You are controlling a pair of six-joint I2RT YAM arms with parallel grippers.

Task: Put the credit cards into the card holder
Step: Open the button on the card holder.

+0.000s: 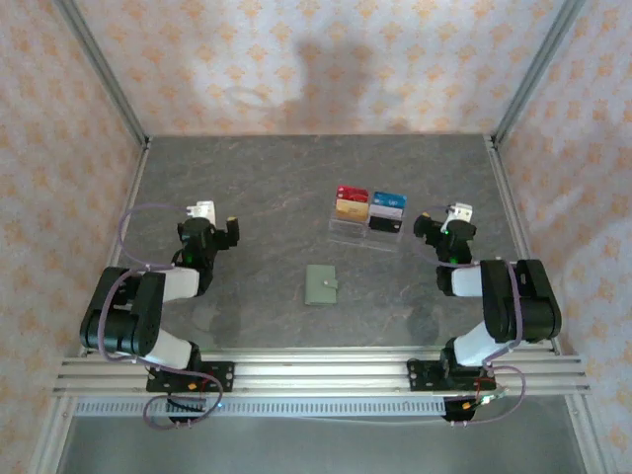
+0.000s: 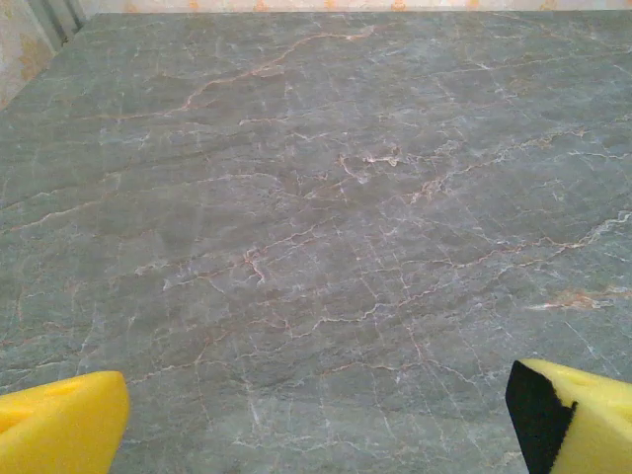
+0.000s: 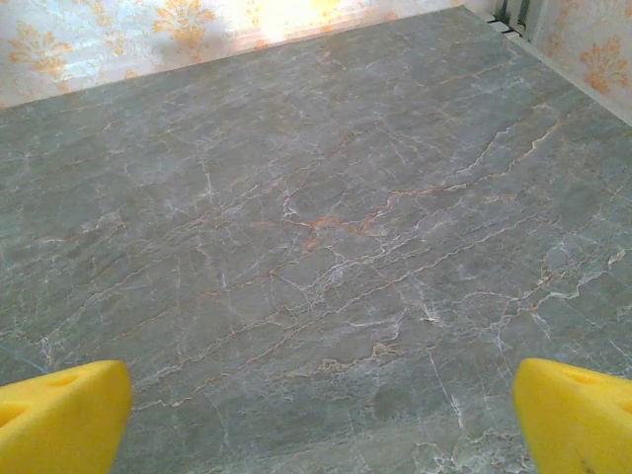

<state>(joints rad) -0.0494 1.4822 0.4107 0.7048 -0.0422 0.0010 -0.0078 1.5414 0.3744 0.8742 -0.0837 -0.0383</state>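
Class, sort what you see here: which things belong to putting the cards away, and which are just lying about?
For the job: small thin plastic credit cards, red, gold, blue, black, grey; sage-green squarish fold-over card holder.
Lying about: clear acrylic tray holding the cards; grey marbled table.

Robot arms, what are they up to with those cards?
Nothing is being handled yet. The left arm and right arm hover over the bare table, jaws wide open and empty. The credit cards sit in the clear tray, and the green card holder lies shut nearby, untouched.
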